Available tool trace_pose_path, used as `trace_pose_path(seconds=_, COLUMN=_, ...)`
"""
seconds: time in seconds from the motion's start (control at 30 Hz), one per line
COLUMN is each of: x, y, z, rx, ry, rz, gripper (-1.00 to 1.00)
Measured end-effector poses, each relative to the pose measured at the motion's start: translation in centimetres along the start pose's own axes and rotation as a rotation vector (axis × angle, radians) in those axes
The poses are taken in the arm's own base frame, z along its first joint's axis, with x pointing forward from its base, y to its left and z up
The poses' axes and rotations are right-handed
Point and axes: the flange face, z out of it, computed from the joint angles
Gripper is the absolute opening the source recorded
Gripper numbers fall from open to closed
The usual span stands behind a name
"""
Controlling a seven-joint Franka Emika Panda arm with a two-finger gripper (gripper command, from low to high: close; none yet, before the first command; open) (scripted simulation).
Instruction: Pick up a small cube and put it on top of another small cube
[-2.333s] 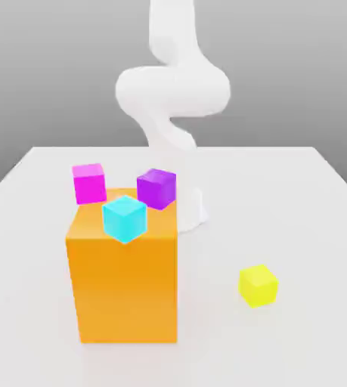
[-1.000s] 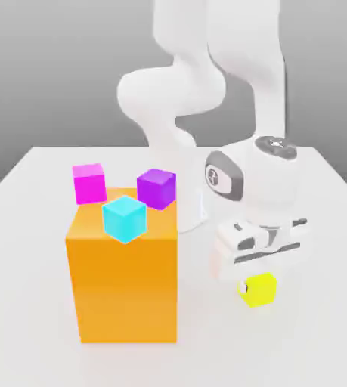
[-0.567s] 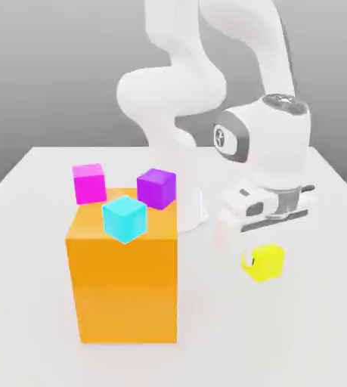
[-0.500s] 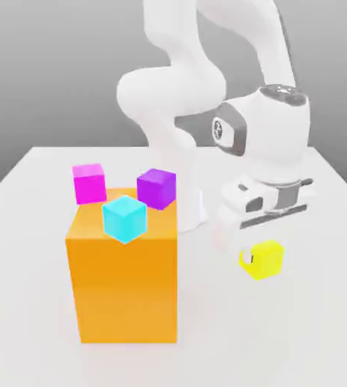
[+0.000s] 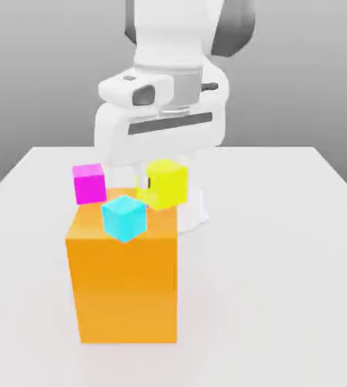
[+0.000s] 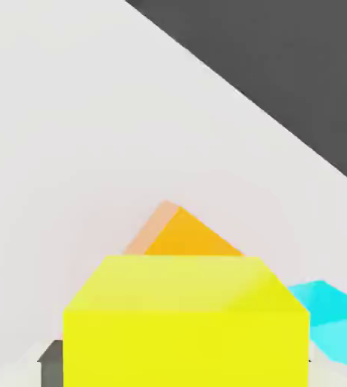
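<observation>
Nearest stands the big orange block [image 5: 122,283], tall on the white table [image 5: 282,302]. A cyan cube [image 5: 124,218] sits at the front of its top face, turned a little so one corner faces out. Behind it, towards the exterior view's left, a magenta cube [image 5: 90,182] rests at the block's back corner.

Just past the cyan cube hangs the yellow cube [image 5: 165,184], lifted clear of the table and held up higher than the other small cubes. The gripper [image 5: 163,162] comes down onto it from above, jaws drawn in narrow and clamped on its sides; the broad white hand sits directly over it. In the hand view the yellow cube [image 6: 185,321] fills the near ground, with a corner of the orange block [image 6: 184,234] and an edge of the cyan cube [image 6: 331,310] beyond it. Behind all of this rises the arm [image 5: 184,30] against the grey backdrop.

I take this to be the carry, with the placing still to come. To do it well, the yellow cube should be brought squarely over its target before any descent, high enough that its lower edge cannot clip a neighbour. The cubes up there sit close together, so a sideways nudge could push one off the block. I'd line up the faces, lower straight and slowly, and part the jaws only once the cube rests flat.
</observation>
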Motion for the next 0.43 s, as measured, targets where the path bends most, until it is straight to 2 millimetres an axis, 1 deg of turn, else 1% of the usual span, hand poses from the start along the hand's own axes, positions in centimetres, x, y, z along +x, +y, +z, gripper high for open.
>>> trace_pose_path(seconds=0.07, x=-1.4, y=3.7, z=-1.9, rx=0.003, ry=-0.009, rz=0.031, gripper=-1.0)
trace_pose_path(seconds=0.13, x=-3.3, y=7.2, z=-3.6, rx=0.01, ry=-0.018, rz=0.064, gripper=-1.0)
trace_pose_path(seconds=0.17, x=-4.2, y=8.5, z=-3.7, rx=0.027, ry=-0.026, rz=0.095, gripper=-1.0)
trace_pose_path(seconds=0.23, x=-4.8, y=9.3, z=-1.7, rx=0.039, ry=-0.033, rz=0.118, gripper=-1.0)
trace_pose_path(seconds=0.3, x=-5.1, y=9.4, z=1.1, rx=0.042, ry=-0.034, rz=0.124, gripper=-1.0)
trace_pose_path(seconds=0.33, x=-5.2, y=9.4, z=2.1, rx=0.043, ry=-0.034, rz=0.124, gripper=1.0)
trace_pose_path(seconds=0.43, x=-5.2, y=9.4, z=2.1, rx=0.043, ry=-0.034, rz=0.124, gripper=1.0)
